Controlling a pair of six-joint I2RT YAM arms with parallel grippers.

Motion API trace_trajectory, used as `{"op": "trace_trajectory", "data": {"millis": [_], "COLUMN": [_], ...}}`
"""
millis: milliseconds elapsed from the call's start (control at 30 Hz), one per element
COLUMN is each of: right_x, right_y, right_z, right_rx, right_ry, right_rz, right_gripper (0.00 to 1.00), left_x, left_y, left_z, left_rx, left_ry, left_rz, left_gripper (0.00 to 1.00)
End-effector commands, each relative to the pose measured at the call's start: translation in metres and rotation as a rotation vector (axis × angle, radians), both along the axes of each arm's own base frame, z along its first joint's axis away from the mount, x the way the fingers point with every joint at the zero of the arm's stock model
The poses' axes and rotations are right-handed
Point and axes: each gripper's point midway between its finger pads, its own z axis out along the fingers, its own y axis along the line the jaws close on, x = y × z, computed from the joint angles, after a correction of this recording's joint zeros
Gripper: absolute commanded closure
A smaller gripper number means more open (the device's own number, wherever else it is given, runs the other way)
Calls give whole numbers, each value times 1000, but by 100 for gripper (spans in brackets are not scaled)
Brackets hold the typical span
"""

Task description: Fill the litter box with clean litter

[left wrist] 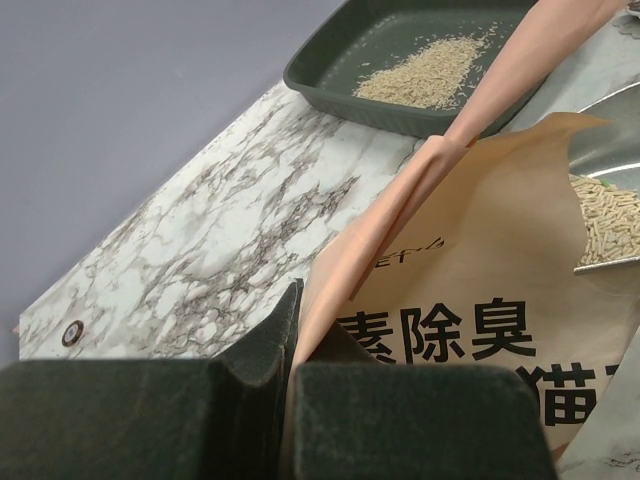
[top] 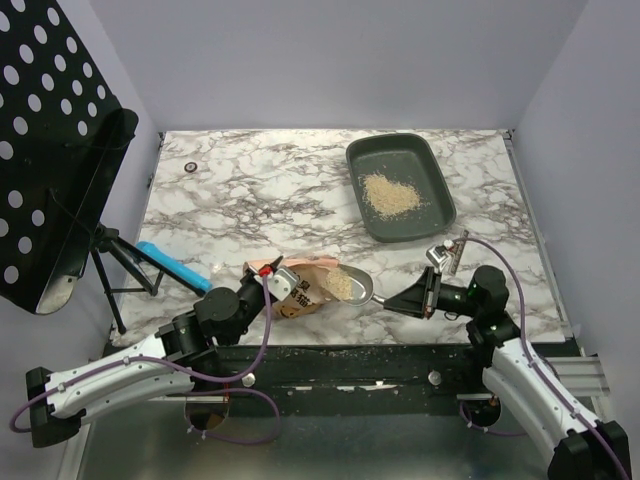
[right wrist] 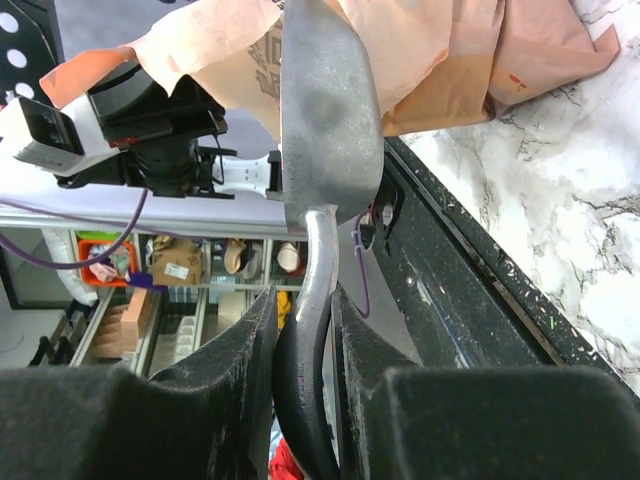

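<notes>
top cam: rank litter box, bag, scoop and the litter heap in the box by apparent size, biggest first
1. litter box
2. bag
3. clean litter heaped in the box and the scoop look about alike here, so they are not ranked against each other.

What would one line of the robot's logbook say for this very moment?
left gripper: shut on bag edge | right gripper: holding scoop handle | scoop: loaded with litter, at bag mouth | litter box: small heap inside
</notes>
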Motion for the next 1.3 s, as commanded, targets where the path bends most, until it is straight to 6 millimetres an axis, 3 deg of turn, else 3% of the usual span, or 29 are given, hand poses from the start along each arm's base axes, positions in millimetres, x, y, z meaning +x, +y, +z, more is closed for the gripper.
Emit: {"op": "trace_trajectory", "data": {"millis": [0,300,500,867,1000,1267], "right_x": [5,5,18,83,111,167], "right_y": [-3,-8,-14,-38,-51,-82], "right_z": [15,55,81,120,115,79], "right_rx": [50,68,86,83,44,-170], "right_ry": [-19,-71,-48,-53,-43,-88], "right_rz": [-77,-133,-246,-583,-721,-953], "right_gripper": [100,100,100,100,100,100], "left_x": [-2,10,12,9,9,10], "left_y": [-2,27,50,51,51,52], "left_z": [32,45,54,60,60,57], "left_rx": [-136,-186,-226,-245,-247,-237], "left_ry": [-62,-74,-98,-96,-95,-95], "left_rz": [-13,151,242,225,225,234], "left_gripper": [100,100,100,100,100,100]}}
